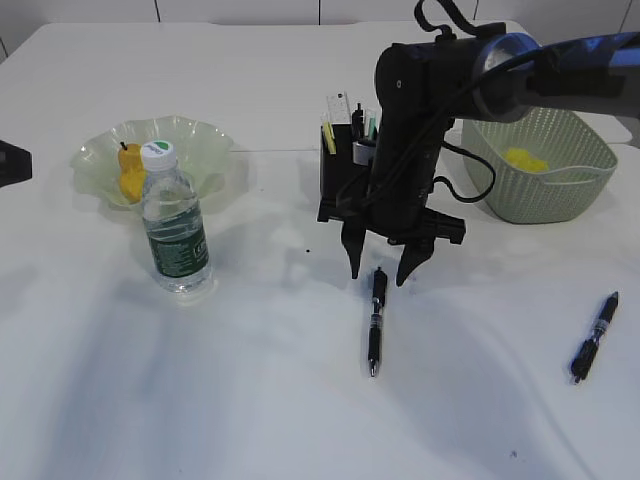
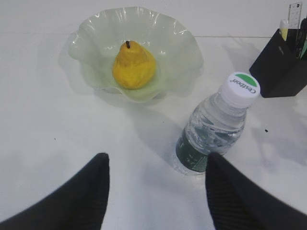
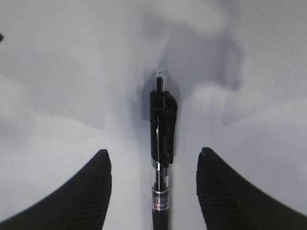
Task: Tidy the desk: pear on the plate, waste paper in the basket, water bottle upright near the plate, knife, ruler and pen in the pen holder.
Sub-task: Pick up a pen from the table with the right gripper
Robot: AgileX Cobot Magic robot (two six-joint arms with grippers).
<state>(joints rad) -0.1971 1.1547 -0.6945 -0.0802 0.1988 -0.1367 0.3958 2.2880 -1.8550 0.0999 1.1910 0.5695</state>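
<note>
Hovering our right gripper (image 1: pixel 380 270), jaws wide and empty, astride the black pen (image 1: pixel 376 320) | risk: an off-centre close rolls it | left gripper (image 2: pixel 156 187) wide, empty

pear (image 2: pixel 134 65) on plate (image 2: pixel 180 43) (bottle (image 2: pixel 214 128) beside)

The right arm (image 1: pixel 560 65) reaches in from the tabletop's far right corner, its gripper (image 1: pixel 382 268) pointing straight down with jaws spread. The left gripper (image 2: pixel 156 191) also stands wide apart, near the left edge.
</note>
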